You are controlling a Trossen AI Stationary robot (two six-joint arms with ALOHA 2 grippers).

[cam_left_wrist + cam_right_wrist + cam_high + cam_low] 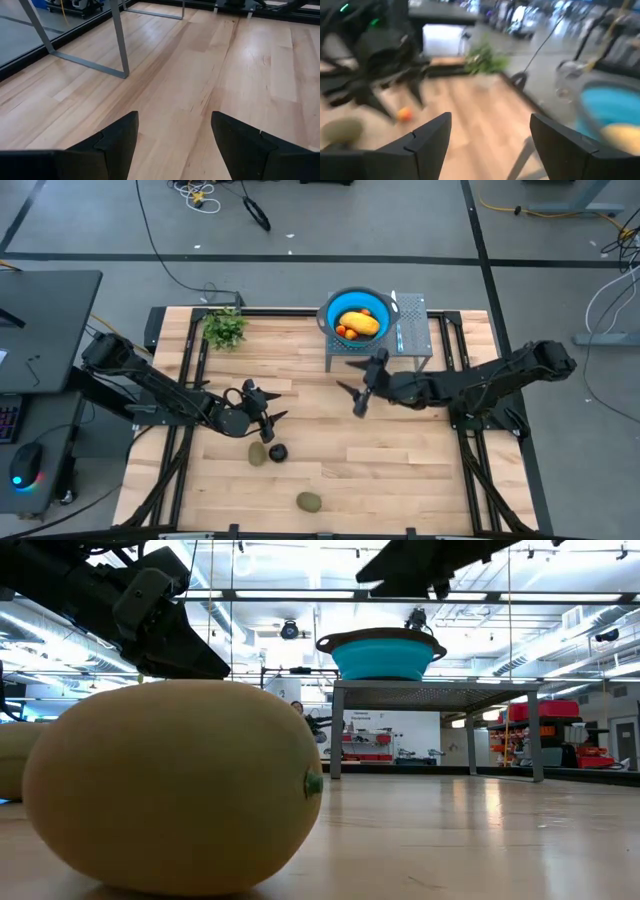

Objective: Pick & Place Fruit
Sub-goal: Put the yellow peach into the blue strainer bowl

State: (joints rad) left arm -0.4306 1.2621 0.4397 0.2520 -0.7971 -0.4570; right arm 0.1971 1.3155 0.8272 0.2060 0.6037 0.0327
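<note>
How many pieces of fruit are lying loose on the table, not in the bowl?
4: two green ones, a black one between them, and a small orange one seen only from the right wrist. Others may be hidden.

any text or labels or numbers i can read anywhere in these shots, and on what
None can be read.
The blue bowl, the fruit in it and the fruit on the table carry no lettering that shows.
In the low view, red and white signs or shelving stand in the room behind the table, but they are too small to read.
The right wrist view is too blurred to show any text.
</note>
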